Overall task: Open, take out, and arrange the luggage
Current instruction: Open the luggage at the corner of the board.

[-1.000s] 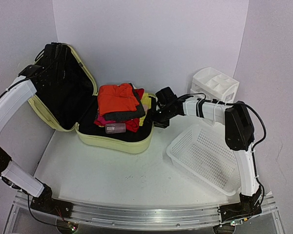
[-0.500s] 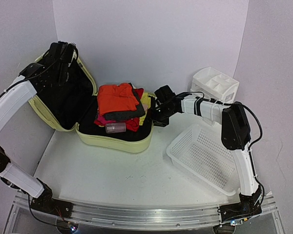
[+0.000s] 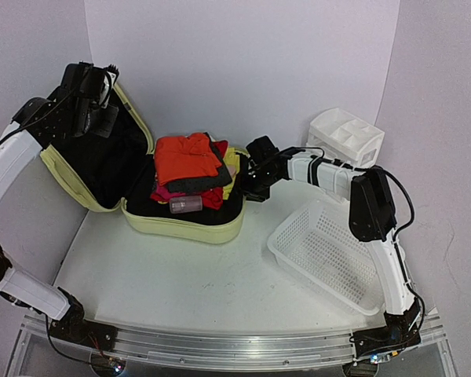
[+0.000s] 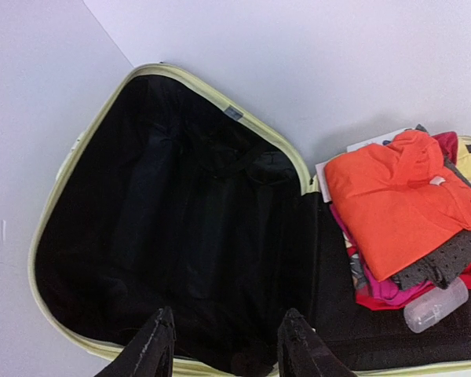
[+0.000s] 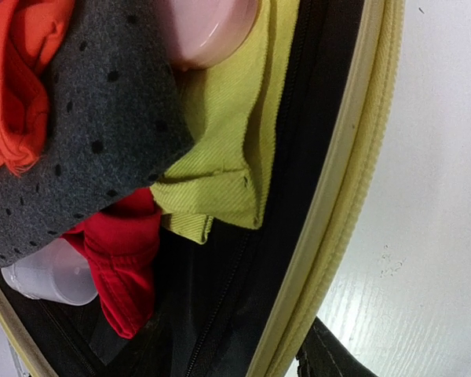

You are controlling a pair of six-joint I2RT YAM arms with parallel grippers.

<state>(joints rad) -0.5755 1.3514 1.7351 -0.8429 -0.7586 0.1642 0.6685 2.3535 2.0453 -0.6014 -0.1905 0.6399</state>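
The pale yellow-green luggage [image 3: 184,228] lies open on the table, its black-lined lid [image 4: 220,90] leaning back against the left wall. Folded clothes topped by an orange piece [image 3: 187,157] are stacked in the base, with a small clear bottle [image 3: 185,206] in front. My left gripper [image 3: 100,110] hovers by the lid's upper edge; in the left wrist view it [image 4: 229,314] is open, with only lining behind it. My right gripper [image 3: 251,188] sits at the base's right rim [image 5: 337,181]. One finger [image 5: 330,357] shows outside that rim; the other is hidden.
A white mesh basket [image 3: 330,251] lies on the table right of the luggage, under my right arm. A white drawer organizer [image 3: 345,135] stands at the back right. Walls close in on the left, back and right.
My left gripper has opened and moved sideways off the lid's top edge; the lid stays leaning back. My right gripper has stayed at the base rim.
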